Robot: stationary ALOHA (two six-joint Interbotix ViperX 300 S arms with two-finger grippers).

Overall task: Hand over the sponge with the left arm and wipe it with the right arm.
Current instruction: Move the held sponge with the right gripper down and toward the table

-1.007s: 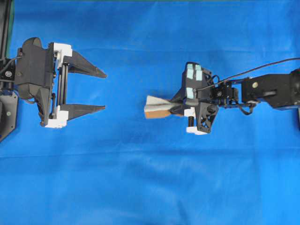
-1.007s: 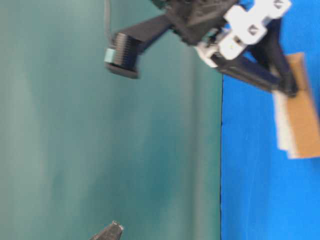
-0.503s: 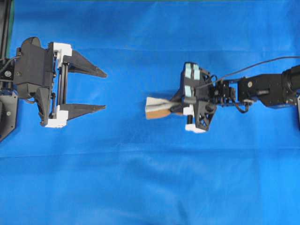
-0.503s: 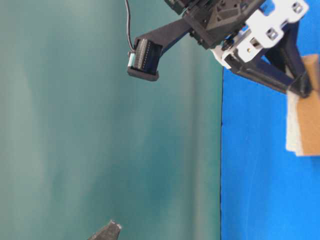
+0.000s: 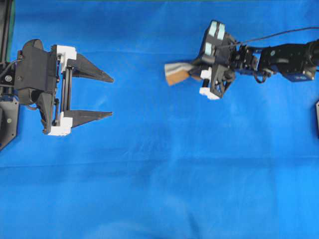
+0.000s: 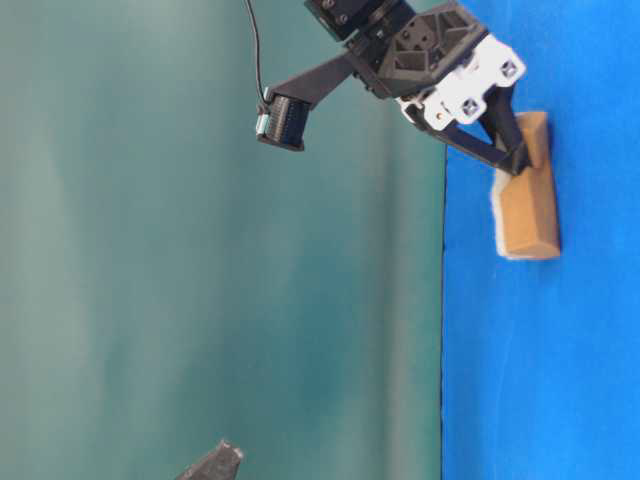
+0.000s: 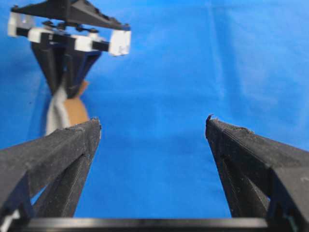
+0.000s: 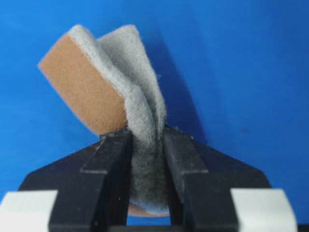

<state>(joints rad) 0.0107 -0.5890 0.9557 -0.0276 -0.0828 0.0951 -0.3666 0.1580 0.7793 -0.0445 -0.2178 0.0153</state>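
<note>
Wide bare blue surface (image 5: 149, 164) between the two arms; the left gripper (image 5: 110, 96) gapes with nothing between its fingers; only the right gripper (image 5: 195, 72) with the sponge (image 5: 177, 73) stands opposite.

Two claws (image 5: 107, 96) (image 5: 195, 73), one sponge (image 5: 177, 73)

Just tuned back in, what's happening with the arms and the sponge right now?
The right gripper is shut on the sponge, pinching it so it folds, and holds it over the blue cloth toward the top of the overhead view. The left gripper is open and empty.
</note>
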